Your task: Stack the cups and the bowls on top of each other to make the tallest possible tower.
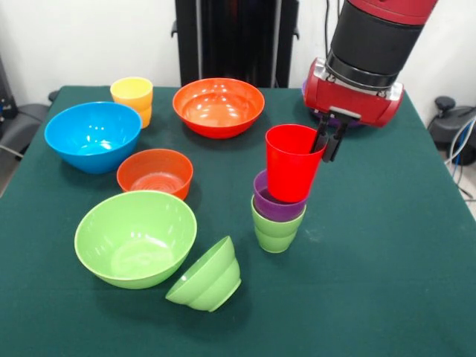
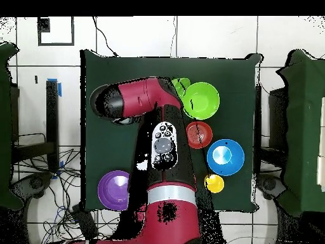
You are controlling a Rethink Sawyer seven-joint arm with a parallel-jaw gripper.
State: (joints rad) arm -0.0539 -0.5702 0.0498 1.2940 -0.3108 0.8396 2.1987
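The arm is reaching down from the upper right of the front view, its gripper (image 1: pixel 328 143) pinching the red cup's (image 1: pixel 291 162) right rim. That cup is sitting tilted in the purple cup (image 1: pixel 274 202), which is nested in the green cup (image 1: pixel 276 230), right of frame centre. Bowls are lying scattered to the left.

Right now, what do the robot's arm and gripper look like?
The arm has glossy red shells with a wide black band between them. In the overhead view, a white panel with round grey buttons sits on it. The gripper is small, with thin dark fingers under a pale mount.
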